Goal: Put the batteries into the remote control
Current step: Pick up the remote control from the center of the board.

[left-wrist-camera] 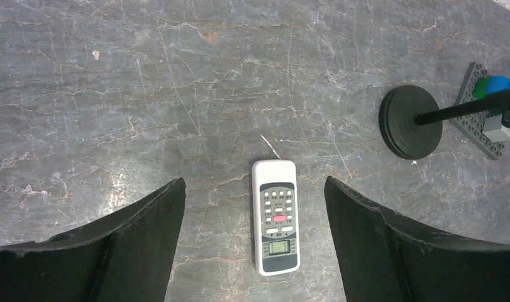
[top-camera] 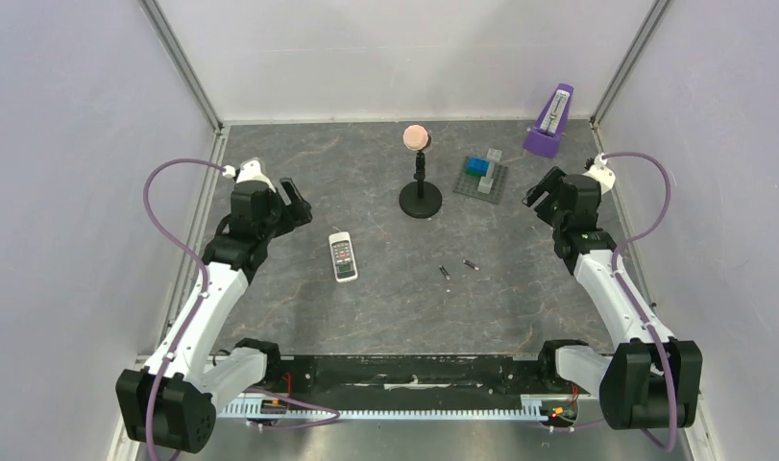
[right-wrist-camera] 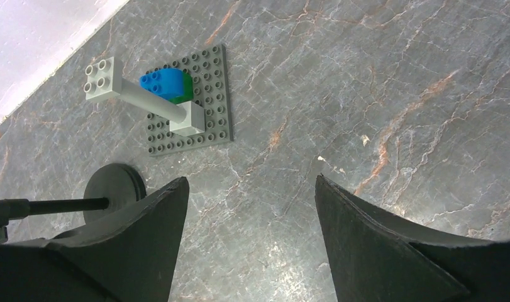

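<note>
The white remote control point(top-camera: 343, 257) lies face up on the grey table, left of centre. It also shows in the left wrist view point(left-wrist-camera: 275, 216), between and below my open fingers. Two tiny dark batteries lie apart from it on the table, one point(top-camera: 445, 272) near the centre and one point(top-camera: 471, 264) just to its right. My left gripper point(top-camera: 294, 206) is open and empty, up and to the left of the remote. My right gripper point(top-camera: 542, 192) is open and empty at the right, over bare table point(right-wrist-camera: 252, 189). The batteries are out of both wrist views.
A black round-based stand point(top-camera: 421, 199) with a pink ball on top stands at the back centre. A grey plate with blue, green and grey blocks point(top-camera: 481, 178) lies to its right. A purple metronome point(top-camera: 549, 123) stands in the back right corner. White walls enclose the table.
</note>
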{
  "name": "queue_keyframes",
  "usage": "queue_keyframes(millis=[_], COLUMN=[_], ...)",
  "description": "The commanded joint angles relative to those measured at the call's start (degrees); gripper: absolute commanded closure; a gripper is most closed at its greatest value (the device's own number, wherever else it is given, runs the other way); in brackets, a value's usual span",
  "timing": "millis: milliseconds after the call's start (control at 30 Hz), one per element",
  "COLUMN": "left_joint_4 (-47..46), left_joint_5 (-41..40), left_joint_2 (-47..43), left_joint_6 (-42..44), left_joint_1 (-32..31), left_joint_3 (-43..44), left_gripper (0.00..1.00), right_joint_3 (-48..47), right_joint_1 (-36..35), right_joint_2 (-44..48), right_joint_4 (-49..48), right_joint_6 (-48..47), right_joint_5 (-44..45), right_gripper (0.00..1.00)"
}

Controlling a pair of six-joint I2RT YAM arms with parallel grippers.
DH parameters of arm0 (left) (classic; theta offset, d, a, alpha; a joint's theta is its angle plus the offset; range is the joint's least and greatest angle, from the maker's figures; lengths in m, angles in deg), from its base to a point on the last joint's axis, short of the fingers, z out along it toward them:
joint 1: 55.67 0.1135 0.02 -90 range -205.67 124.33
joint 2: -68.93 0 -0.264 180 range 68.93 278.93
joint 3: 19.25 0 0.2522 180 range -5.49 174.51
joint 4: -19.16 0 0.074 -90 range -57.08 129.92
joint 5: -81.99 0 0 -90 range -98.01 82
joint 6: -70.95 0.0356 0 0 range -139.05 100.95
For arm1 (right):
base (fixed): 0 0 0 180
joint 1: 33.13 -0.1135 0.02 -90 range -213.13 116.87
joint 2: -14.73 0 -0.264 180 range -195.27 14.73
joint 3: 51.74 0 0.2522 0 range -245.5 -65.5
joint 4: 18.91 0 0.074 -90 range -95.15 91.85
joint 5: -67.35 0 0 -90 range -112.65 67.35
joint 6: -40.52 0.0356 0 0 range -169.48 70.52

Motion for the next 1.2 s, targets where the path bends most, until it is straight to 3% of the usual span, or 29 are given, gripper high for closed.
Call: queue_keyframes(millis=[0,400,733,900,1167], left_joint_4=[-2.7,-2.8,-3.1,-3.3,-1.9], left_joint_5=[1.4,3.5,17.7,10.5,-6.0], left_joint_2=[-1.3,-1.5,1.6,3.5,11.0], left_joint_6=[0.0,-0.6,-2.4,-4.4,-15.0], left_joint_1=[0.1,0.1,-0.9,-7.2,-18.6], left_joint_3=[-0.5,-1.3,-4.0,-5.9,-7.1], left_gripper=[0.12,0.12,0.12,0.12,0.12], right_joint_3=[0.2,1.9,5.0,9.0,11.0], right_joint_1=[0.0,-0.1,-0.2,-1.2,-5.8], right_joint_2=[-0.3,2.3,4.2,6.9,6.2], right_joint_4=[-1.1,-1.0,1.1,1.5,1.7], right_joint_6=[1.2,0.8,0.4,1.3,0.8], right_joint_5=[-0.5,-0.4,-5.9,-7.0,-6.5], right_gripper=[0.24,0.23,0.22,0.22,0.21])
